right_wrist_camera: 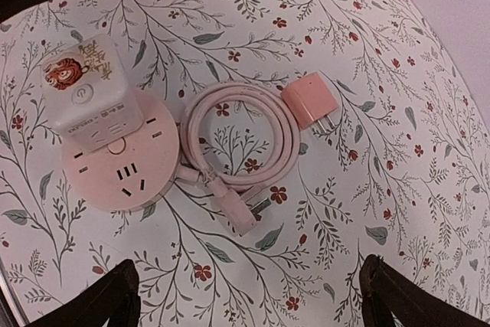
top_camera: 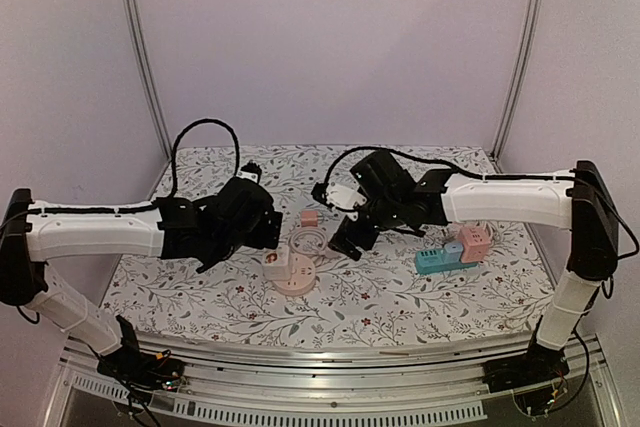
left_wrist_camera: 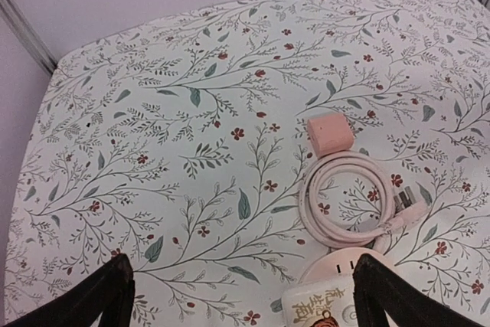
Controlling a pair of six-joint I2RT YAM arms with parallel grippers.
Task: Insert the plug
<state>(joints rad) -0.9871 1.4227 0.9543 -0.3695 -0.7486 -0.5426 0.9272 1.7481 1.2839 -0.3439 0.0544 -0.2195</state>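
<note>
A small pink plug [right_wrist_camera: 308, 101] with two prongs lies loose on the floral cloth, next to a coiled pink cable [right_wrist_camera: 237, 135]. The cable ends in its own flat plug [right_wrist_camera: 249, 212] and runs from a round pink socket base [right_wrist_camera: 115, 181]. A white adapter [right_wrist_camera: 88, 93] stands in that base. My right gripper [right_wrist_camera: 249, 304] hangs open above the cable's near side, holding nothing. My left gripper [left_wrist_camera: 245, 300] is open too, its right finger [left_wrist_camera: 398, 296] over the socket base [left_wrist_camera: 337, 266]. From the left wrist the pink plug [left_wrist_camera: 331, 132] lies beyond the coil [left_wrist_camera: 348, 197].
A teal power strip [top_camera: 445, 260] with a pink cube socket [top_camera: 475, 242] sits to the right of the right gripper [top_camera: 348, 239]. The left gripper [top_camera: 268, 232] hovers just left of the socket base [top_camera: 297, 277]. Walls close in the table's back and sides.
</note>
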